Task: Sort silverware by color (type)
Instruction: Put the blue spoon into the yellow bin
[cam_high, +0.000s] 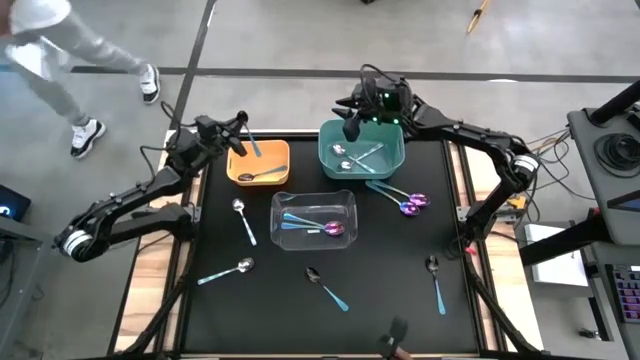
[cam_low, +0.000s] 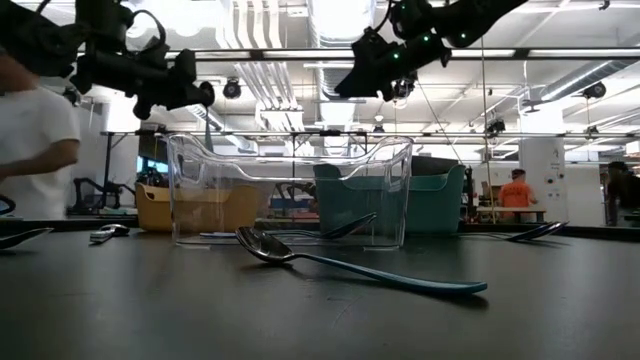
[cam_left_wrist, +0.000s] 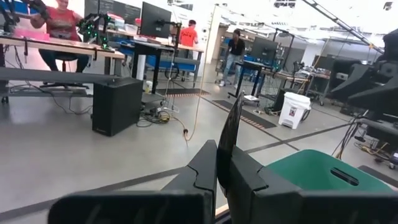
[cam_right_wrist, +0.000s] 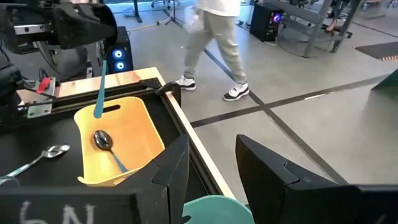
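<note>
The left gripper (cam_high: 243, 127) was held above the far edge of the orange bin (cam_high: 276, 150), its fingers (cam_left_wrist: 208, 163) closed on a dark-bowled spoon (cam_right_wrist: 100, 86) whose blue handle hung down over the bin. Inside that bin one dark-bowled spoon (cam_high: 262, 175) was already lying. The right gripper (cam_high: 351, 127) was poised above the far left corner of the teal bin (cam_high: 395, 153) with its fingers (cam_right_wrist: 171, 163) parted and nothing seen between them. In the teal bin a few silver-bowled spoons (cam_high: 358, 157) were lying crossed over one another. The clear bin (cam_high: 350, 200) was placed nearer the front of the black table (cam_high: 380, 290), between and in front of the other two bins, and at least one spoon with a purple-pink bowl was seen inside it. Just beside the teal bin, on its right front side, two more purple-pink spoons (cam_high: 402, 200) were lying on the table. Silver-bowled spoons were left to the left of the clear bin (cam_high: 243, 219) and nearer the front left (cam_high: 228, 270). Dark-bowled spoons (cam_high: 326, 286) were lying in front of the clear bin and toward the front right (cam_high: 436, 282). A person (cam_right_wrist: 217, 37) was seen walking on the floor beyond the table.
</note>
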